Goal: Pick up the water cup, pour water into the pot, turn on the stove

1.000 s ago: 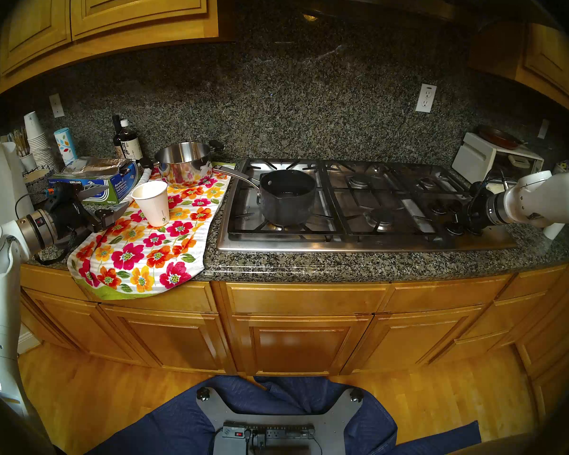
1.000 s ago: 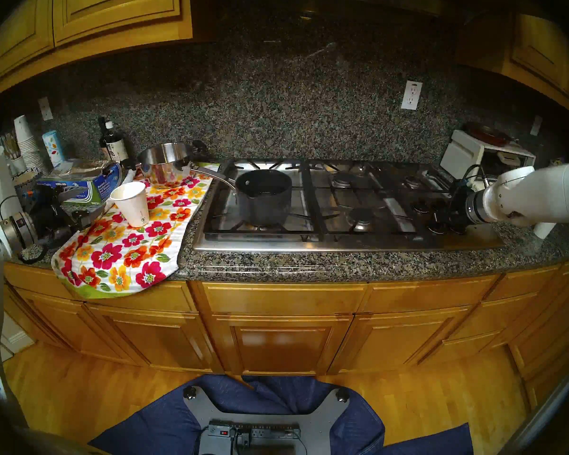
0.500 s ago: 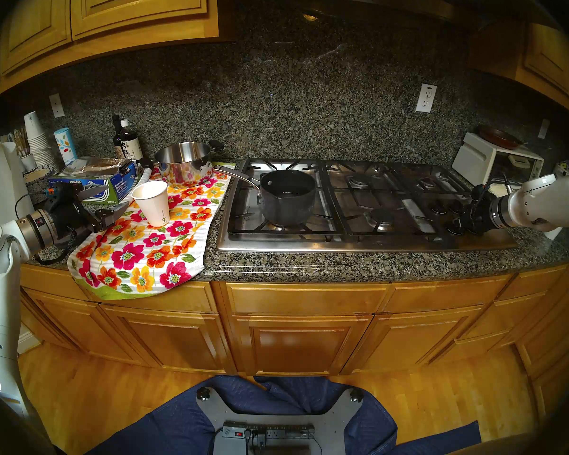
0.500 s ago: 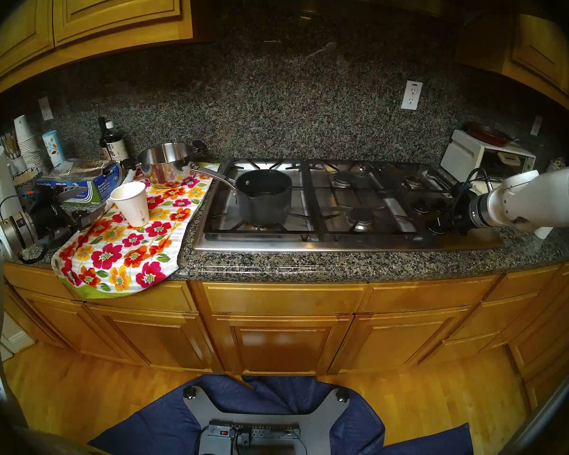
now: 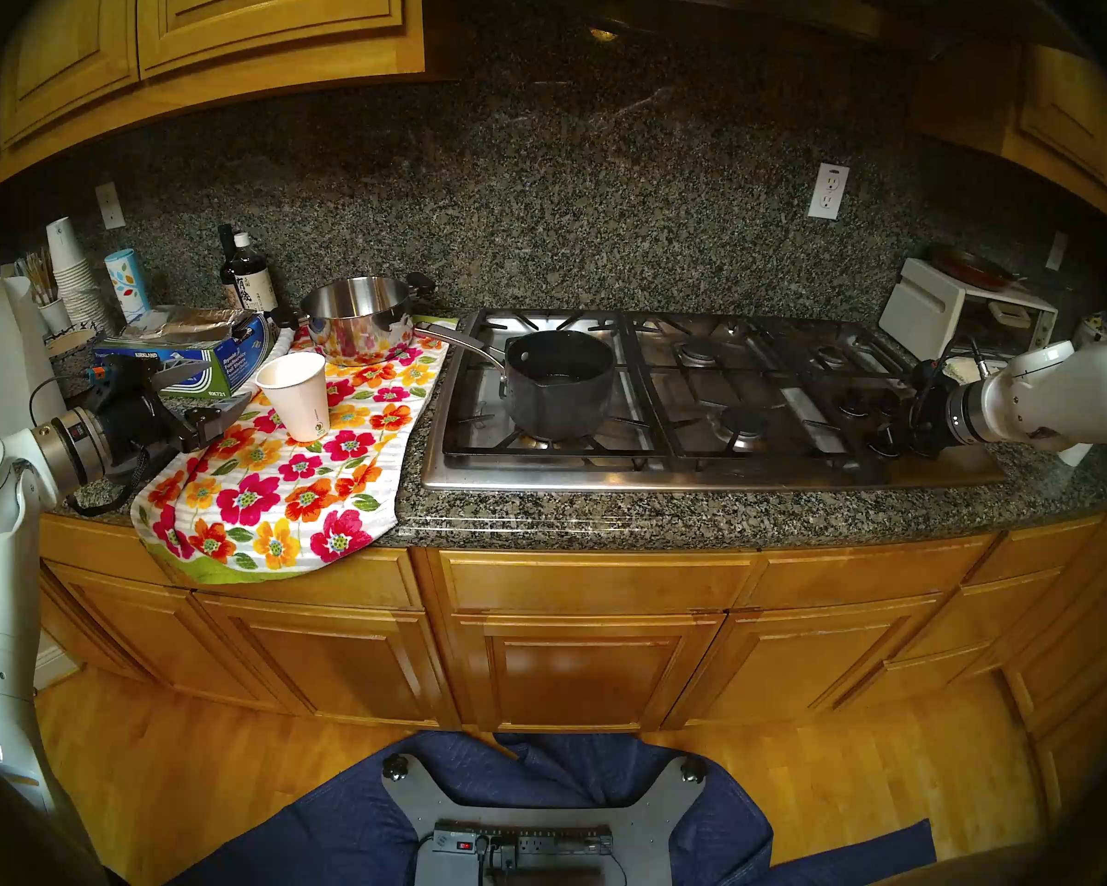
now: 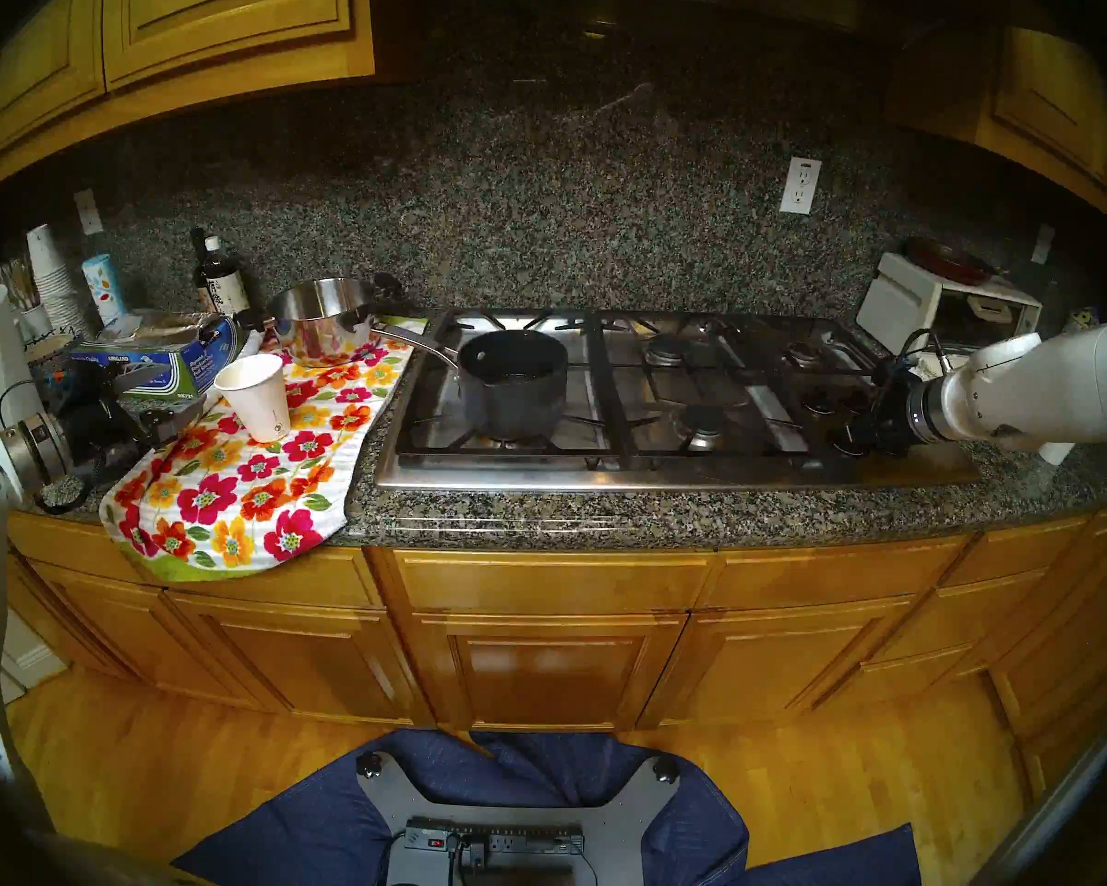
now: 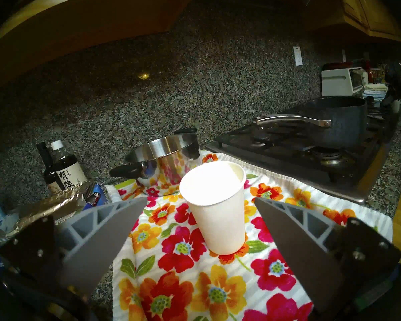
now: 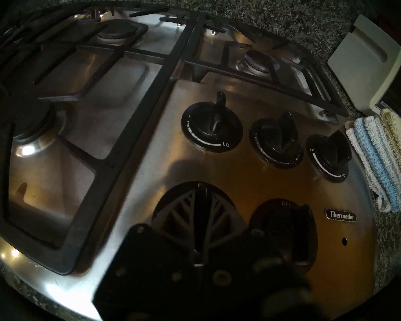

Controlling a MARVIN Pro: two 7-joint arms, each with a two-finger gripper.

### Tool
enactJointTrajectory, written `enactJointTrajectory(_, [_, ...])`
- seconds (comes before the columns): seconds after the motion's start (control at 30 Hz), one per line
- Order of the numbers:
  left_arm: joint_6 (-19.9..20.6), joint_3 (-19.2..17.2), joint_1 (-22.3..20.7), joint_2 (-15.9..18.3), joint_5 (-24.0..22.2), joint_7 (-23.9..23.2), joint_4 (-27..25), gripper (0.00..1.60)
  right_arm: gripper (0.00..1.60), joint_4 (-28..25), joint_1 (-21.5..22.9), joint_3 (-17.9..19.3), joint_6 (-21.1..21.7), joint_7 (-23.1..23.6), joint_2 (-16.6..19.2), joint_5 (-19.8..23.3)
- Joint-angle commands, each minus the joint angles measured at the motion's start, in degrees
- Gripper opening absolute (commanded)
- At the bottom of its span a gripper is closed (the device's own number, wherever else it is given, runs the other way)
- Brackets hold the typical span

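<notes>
The water cup [image 5: 295, 395] [image 6: 253, 395] stands upright on a floral towel [image 5: 269, 501]. My left gripper [image 5: 228, 386] is open just left of it; in the left wrist view its fingers flank the cup [image 7: 214, 207] without touching, gripper [image 7: 201, 200]. The dark pot [image 5: 560, 386] [image 6: 512, 383] [image 7: 343, 121] sits on the front-left burner of the stove [image 5: 698, 472] [image 6: 666, 472], handle pointing left. My right gripper [image 5: 889, 431] [image 8: 201, 218] is shut on the front-left knob [image 8: 200, 193] of the stove [image 8: 137, 174]; the knob's mark points near OFF.
A shiny steel pot [image 5: 356, 319] stands behind the cup. A foil box [image 5: 186, 354], bottles [image 5: 247, 277] and stacked cups [image 5: 71, 271] crowd the back left. A toaster oven [image 5: 960, 309] and folded cloths [image 8: 380, 163] lie right of the stove. Other knobs [image 8: 212, 126] stand close by.
My right forearm has dropped and shifted slightly to the right while the gripper stays at the knobs. The left arm, cup and pot have not moved.
</notes>
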Motion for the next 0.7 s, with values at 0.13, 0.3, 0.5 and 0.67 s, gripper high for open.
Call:
enactJointTrajectory(0.13, [-0.2, -1.0, -1.0, 0.7, -0.6, -0.1, -1.1, 1.60, 0.00, -1.8, -0.3, -2.9, 0.6, 3.9, -0.1, -3.4])
enactJointTrajectory(0.3, [-0.2, -1.0, -1.0, 0.7, -0.6, -0.1, -1.1, 1.60, 0.00, -1.6, 0.5, -4.9, 0.3, 5.3, -0.2, -4.9])
enactJointTrajectory(0.5, [-0.2, -1.0, -1.0, 0.7, -0.6, -0.1, -1.1, 1.60, 0.00, -1.2, -0.4, -6.0, -1.2, 6.3, -0.8, -7.0])
enactJointTrajectory(0.67, [-0.2, -1.0, -1.0, 0.7, -0.6, -0.1, -1.1, 1.60, 0.00, -0.9, -1.8, -6.0, -3.0, 7.0, -1.9, -9.1])
